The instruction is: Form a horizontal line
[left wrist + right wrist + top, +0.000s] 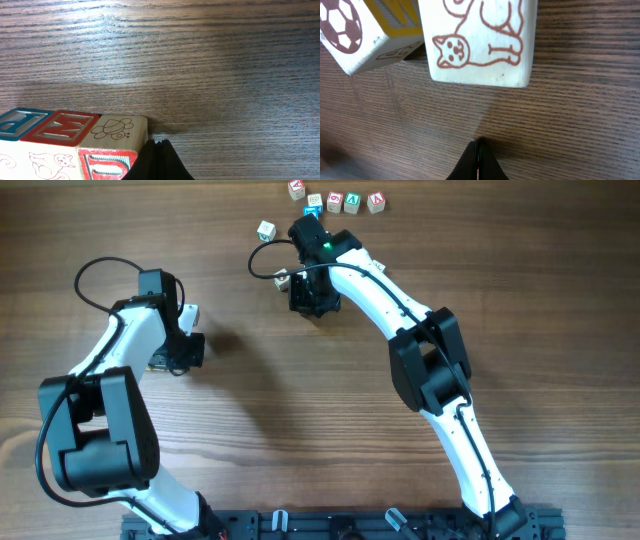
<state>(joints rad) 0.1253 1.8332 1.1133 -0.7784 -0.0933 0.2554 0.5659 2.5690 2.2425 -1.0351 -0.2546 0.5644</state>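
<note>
Row of three letter cubes (pixel 70 145) sits in the lower left of the left wrist view. Its long axis runs left to right along the bottom edge and passes out of the frame at the left. The cubes touch side by side: a blue-lettered top at the far left, a red M in the middle, and at the right the end cube (pixel 114 137), pale with a drawn bug on top and a red U on its near face.

The left gripper (pixel 157 161) has its fingers pressed together with nothing between them. Their tip lies at the row's right end, touching or just beside the lower corner of the end cube; I cannot tell which. So the row lies to the left of this pincer, end-on to it rather than broadside.

In the overhead view the left arm (pixel 120 350) covers most of that spot at the middle left. The right gripper (pixel 477 161) is well apart, at the upper centre, and is also closed on nothing. A cat-drawn cube (pixel 477 40) lies just ahead of its tip, with a football-marked cube (pixel 350 35) beside that. Loose cubes (pixel 334 201) lie along the top edge.

The left arm is clearly the nearer one. Any straightening would likely be a nudge along the row's axis from it.
</note>
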